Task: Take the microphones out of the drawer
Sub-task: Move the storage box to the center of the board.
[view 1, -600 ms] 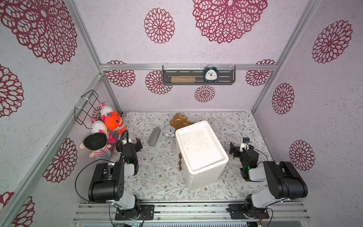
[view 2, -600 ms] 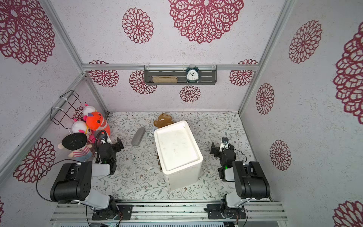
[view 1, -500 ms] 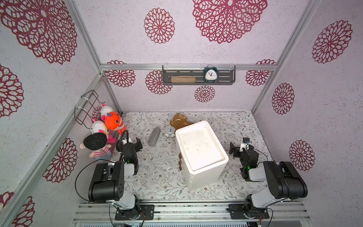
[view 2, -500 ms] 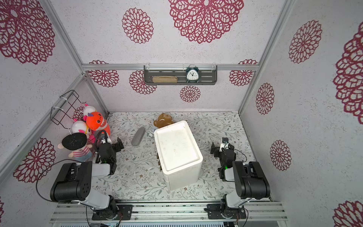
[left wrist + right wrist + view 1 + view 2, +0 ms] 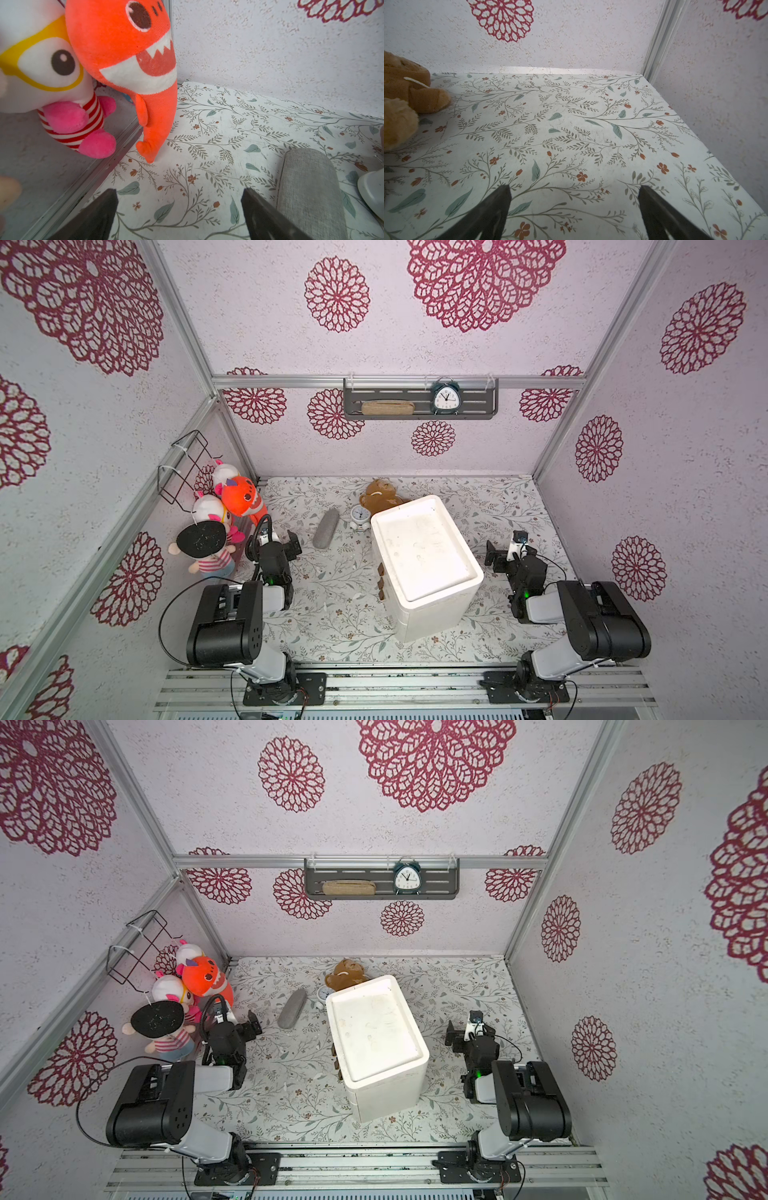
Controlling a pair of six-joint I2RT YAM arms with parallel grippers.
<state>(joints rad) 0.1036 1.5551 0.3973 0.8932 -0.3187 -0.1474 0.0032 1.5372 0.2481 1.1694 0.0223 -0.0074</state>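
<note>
Left gripper (image 5: 179, 190): jaws spread wide, nothing between them, no contact with anything. Poised low over the floral table (image 5: 228, 128). Near one finger but apart from it, a grey fabric pouch (image 5: 309, 187) lying flat. Farther off, an orange shark plush (image 5: 124, 52) leaning in the corner against a white plush with yellow glasses (image 5: 41, 62).

Right gripper (image 5: 574, 186): jaws likewise spread wide, empty, touching nothing. Open table ahead, with a brown teddy (image 5: 406, 93) off to one side.

Between the two arms, in both top views, a white drawer unit (image 5: 424, 547), upright, with three brown handles (image 5: 380, 582) on the face turned toward the left arm. Drawers apparently shut. Microphone not in sight in any view, so position cannot be told from outside. Both grippers well apart from the unit. Close behind the unit, the teddy and a small white alarm clock (image 5: 358, 516).
</note>
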